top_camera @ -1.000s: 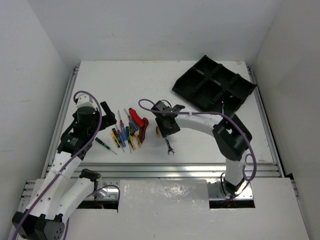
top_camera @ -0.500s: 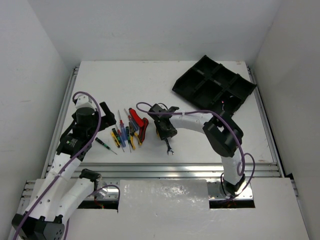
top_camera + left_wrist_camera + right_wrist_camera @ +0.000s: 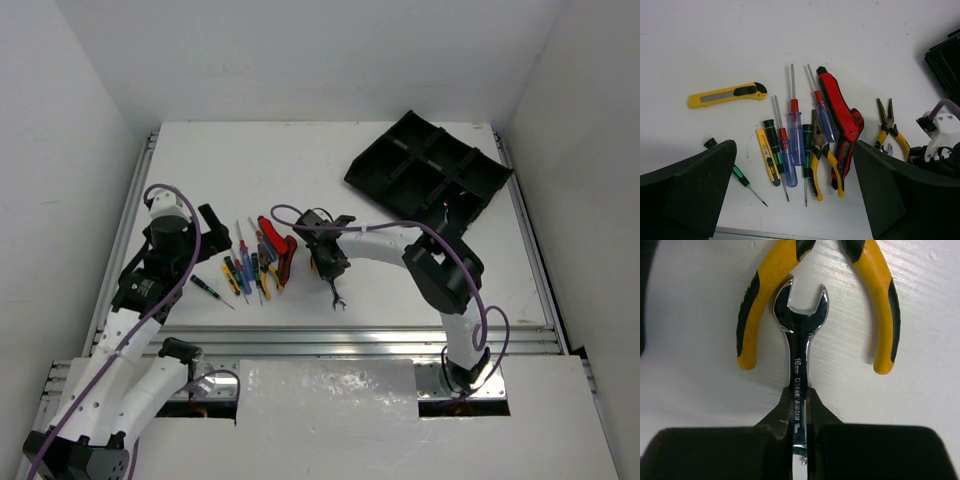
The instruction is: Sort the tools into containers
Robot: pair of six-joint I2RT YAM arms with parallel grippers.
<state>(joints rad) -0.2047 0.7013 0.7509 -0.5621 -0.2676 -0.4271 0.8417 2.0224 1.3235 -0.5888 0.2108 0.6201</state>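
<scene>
A white surface point(image 3: 300, 165) fills the middle of the overhead view, matte and evenly lit, with only soft, short shadows. Plain white walls close it in: a back wall point(image 3: 300, 55) across the top of the frame, a left wall point(image 3: 55, 150) and a right wall point(image 3: 590, 150) slanting down either side. Silver metal rails point(image 3: 380, 340) border the surface along its near edge and up both sides. At bottom centre lies a glossy white panel point(image 3: 330, 420).
</scene>
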